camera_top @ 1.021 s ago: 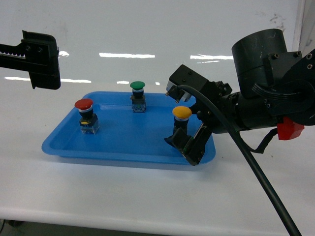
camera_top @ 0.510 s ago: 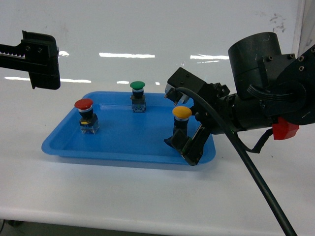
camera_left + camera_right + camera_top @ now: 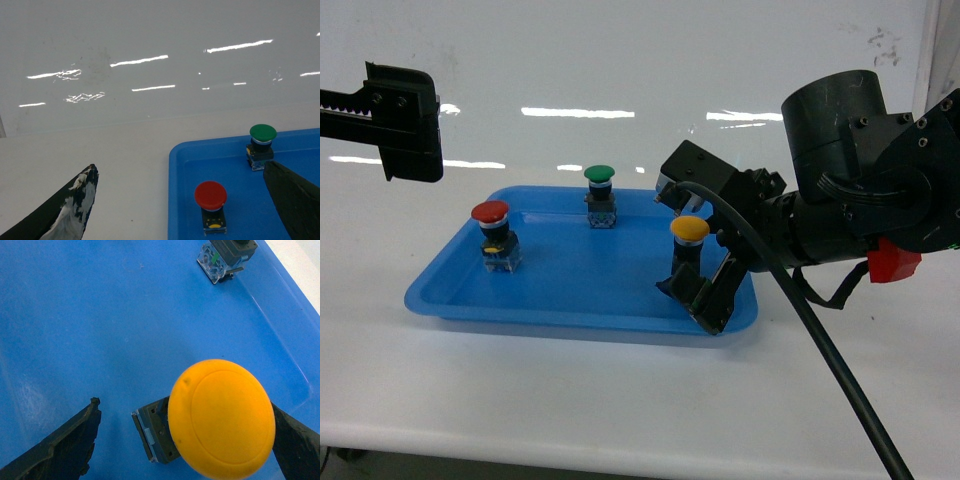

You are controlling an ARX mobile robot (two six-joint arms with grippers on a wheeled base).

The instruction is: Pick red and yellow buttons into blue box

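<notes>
Sitting in one shallow blue tray (image 3: pixel 450 296): three mushroom-head push buttons. Showing one red button (image 3: pixel 491 211), one yellow button (image 3: pixel 690 229), one green button (image 3: pixel 600 174). Flanking these, two black grippers: left gripper (image 3: pixel 405 120), right gripper (image 3: pixel 697 285).

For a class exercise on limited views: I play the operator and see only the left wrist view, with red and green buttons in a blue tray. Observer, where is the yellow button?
Observer: The yellow button stands upright near the right end of the tray.
Operator: Is the right gripper on it?
Observer: The right gripper straddles its body, open; one finger is clearly apart from it.
</notes>
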